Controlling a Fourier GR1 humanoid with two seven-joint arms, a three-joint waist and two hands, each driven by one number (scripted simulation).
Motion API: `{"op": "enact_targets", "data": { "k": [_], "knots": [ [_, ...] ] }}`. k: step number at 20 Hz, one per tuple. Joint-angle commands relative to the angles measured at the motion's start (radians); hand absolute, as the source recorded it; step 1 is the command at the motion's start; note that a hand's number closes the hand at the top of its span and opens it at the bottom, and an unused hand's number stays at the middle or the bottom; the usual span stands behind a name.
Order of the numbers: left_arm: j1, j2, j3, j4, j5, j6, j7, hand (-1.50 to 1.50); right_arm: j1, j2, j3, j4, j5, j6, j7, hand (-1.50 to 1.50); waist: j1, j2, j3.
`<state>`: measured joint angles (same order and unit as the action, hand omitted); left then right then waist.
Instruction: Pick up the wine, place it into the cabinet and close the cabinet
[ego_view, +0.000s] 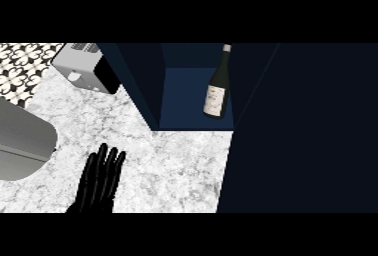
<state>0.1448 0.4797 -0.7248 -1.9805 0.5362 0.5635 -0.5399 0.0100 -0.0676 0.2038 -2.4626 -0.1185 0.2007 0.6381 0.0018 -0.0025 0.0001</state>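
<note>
Left hand (100, 182): black, fingers straight, holding nothing, held above the white marble tabletop (170, 165). Up and left of it, a grey metal toaster (85, 67). Up and right of it, the dark glass wine bottle (216, 90) stands inside the open navy cabinet (193, 100), near its right wall. The right hand is not visible. Risk: the large dark door panel (303, 130) swinging shut could clip the bottle if it sits too far forward.

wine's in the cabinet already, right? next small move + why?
Yes: the wine bottle stands inside the open cabinet. Probably next: swing the dark door at the right shut. Only the left hand shows, open over the counter.
</note>
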Motion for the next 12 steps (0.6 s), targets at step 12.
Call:
{"op": "enact_targets", "data": {
  "k": [12],
  "knots": [
    [0.123,0.167,0.358,-0.07,0.2,-0.204,-0.014,-1.5,0.098,0.045,0.295,-0.129,-0.089,-0.006,0.168,1.5,-0.001,0.0,0.0]
  ]
}}
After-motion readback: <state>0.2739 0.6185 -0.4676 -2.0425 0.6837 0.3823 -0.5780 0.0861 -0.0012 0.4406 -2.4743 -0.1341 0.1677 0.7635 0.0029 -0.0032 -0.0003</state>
